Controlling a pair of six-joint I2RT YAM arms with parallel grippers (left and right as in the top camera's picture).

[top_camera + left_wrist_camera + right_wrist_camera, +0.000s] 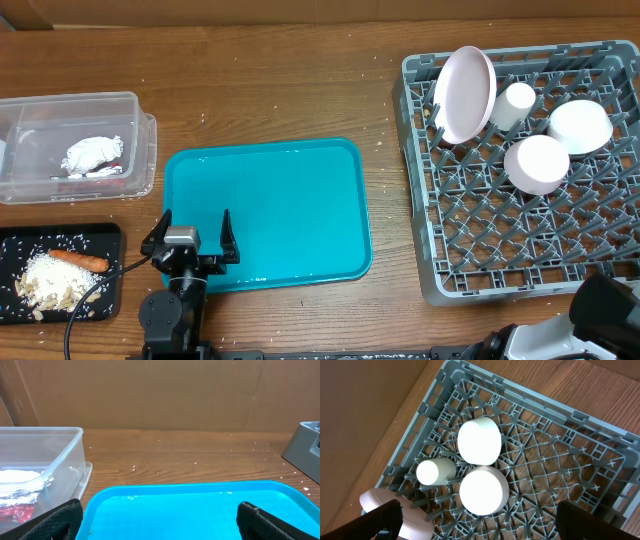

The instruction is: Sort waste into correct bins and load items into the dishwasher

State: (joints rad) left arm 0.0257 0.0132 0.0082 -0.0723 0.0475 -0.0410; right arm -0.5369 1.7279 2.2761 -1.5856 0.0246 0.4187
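1. While your left tool (195, 218) hung released over the teal plastic tray (290, 190), your right tool (481, 525), likewise released, hung above the grey plastic pegged rack (500, 250).
2. That rack held the round white plate (465, 92), white cylindrical cup (517, 103) and two white bowls (580, 125) (537, 163).

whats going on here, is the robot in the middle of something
A two-armed robot is clearing a table, and the sorting looks done. The plate, cup, a bowl and a second bowl sit in the grey rack. The napkin and red wrapper are in the clear tub; the rice scraps and carrot lie on the black tray. Both grippers are open and empty: the left gripper hovers over the near edge of the teal tray, the right gripper hangs above the rack.
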